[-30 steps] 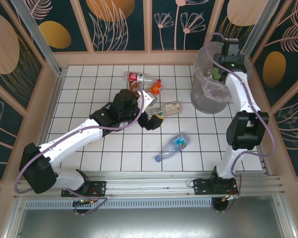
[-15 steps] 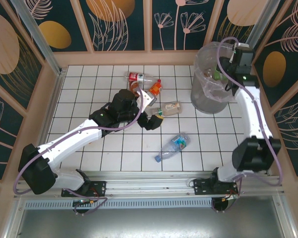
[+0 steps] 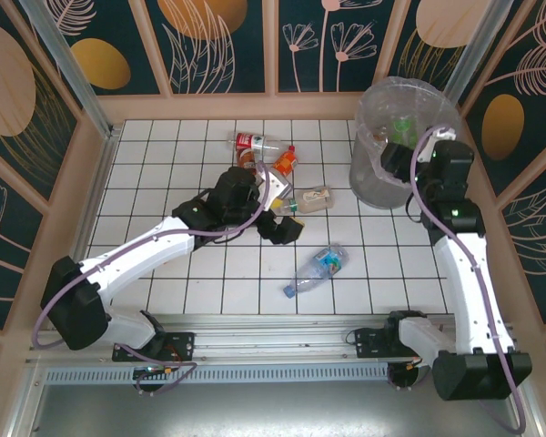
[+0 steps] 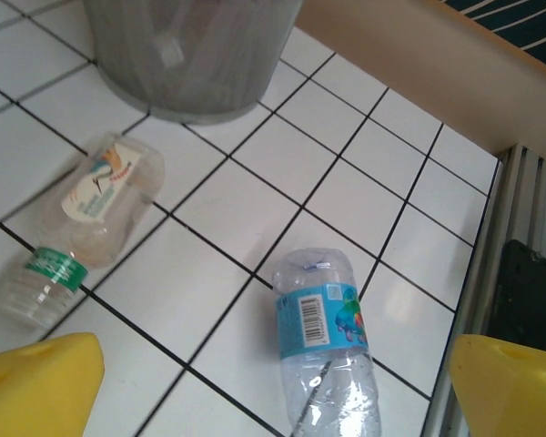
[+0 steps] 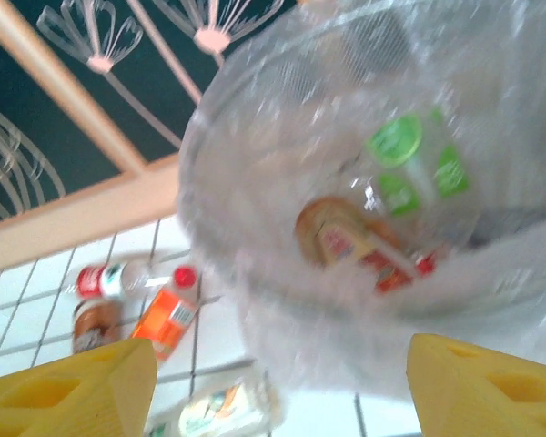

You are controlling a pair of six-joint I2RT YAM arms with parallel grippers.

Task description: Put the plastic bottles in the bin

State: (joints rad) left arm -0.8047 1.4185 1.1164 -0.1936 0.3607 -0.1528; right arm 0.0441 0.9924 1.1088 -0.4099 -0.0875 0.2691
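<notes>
Grey bin, blue-labelled bottle, white tiles

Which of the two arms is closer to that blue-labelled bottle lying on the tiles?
Left. The left gripper hangs just up and left of the blue-labelled bottle. The right gripper is farther off, at the rim of the bin.

We saw a white tiled surface with dark grout lines, fenced by a pale wooden border. Behind it stood dark teal wall panels (painted with pale flowers and orange ovals). A metal rail ran along the near edge.
</notes>
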